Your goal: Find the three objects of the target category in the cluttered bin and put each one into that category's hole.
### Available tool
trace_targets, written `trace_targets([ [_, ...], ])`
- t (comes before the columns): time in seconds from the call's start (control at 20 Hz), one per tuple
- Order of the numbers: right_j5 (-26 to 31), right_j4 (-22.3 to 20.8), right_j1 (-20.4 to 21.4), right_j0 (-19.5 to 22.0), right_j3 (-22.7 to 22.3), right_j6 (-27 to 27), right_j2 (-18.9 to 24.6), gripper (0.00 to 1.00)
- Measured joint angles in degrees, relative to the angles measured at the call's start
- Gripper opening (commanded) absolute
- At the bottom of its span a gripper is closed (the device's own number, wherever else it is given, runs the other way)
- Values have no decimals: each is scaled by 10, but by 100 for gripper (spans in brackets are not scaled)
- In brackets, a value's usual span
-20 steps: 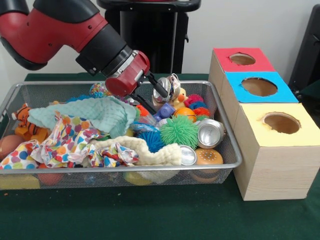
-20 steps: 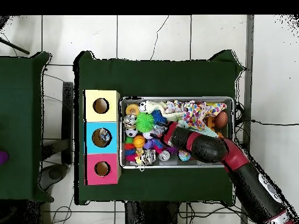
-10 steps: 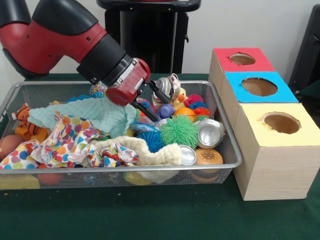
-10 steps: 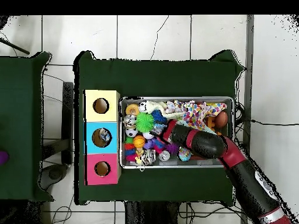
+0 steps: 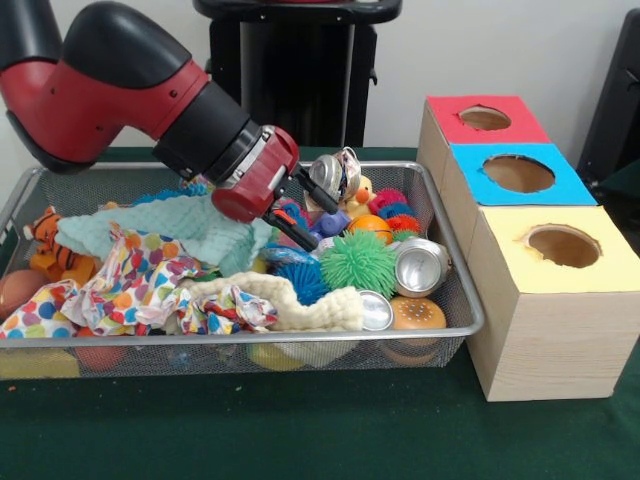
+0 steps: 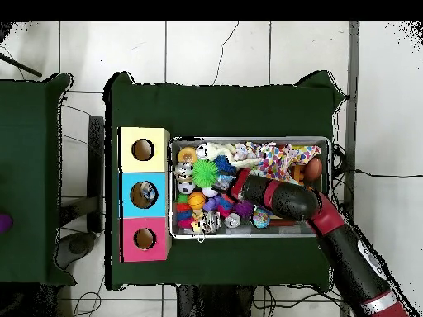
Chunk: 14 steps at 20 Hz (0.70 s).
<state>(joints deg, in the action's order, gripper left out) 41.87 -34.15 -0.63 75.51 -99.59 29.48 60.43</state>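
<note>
The gripper [image 5: 308, 212] has its two black fingers spread apart, angled down into the middle of the wire bin [image 5: 455, 290], with nothing between them that I can make out. Its tips sit among small toys: a blue-purple piece [image 5: 330, 222] lies just beyond the lower finger, and a shiny silver can [image 5: 327, 172] stands just past the upper one, though contact is hard to judge from this angle. Close around are an orange ball [image 5: 371, 226], a green spiky ball [image 5: 358, 262] and a blue spiky ball [image 5: 305, 282], so there is little free room near the tips. The red and black arm [image 5: 140, 95] crosses a mint cloth [image 5: 190, 228] and the bin's far rim. Toward the bin's right end lie a metal cup [image 5: 420, 266] and a toy burger [image 5: 417, 314]. Beside that end, just outside the rim, stand three boxes with holes: red [image 5: 484, 119], blue [image 5: 518, 174], yellow [image 5: 563, 246]. From overhead the blue box's hole [image 6: 145, 193] seems to hold something.
</note>
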Motion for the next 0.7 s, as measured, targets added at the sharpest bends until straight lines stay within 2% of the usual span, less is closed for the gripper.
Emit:
trace_targets([
  [0.7, 24, 0, 2, -3, 12, 0, 2, 100],
])
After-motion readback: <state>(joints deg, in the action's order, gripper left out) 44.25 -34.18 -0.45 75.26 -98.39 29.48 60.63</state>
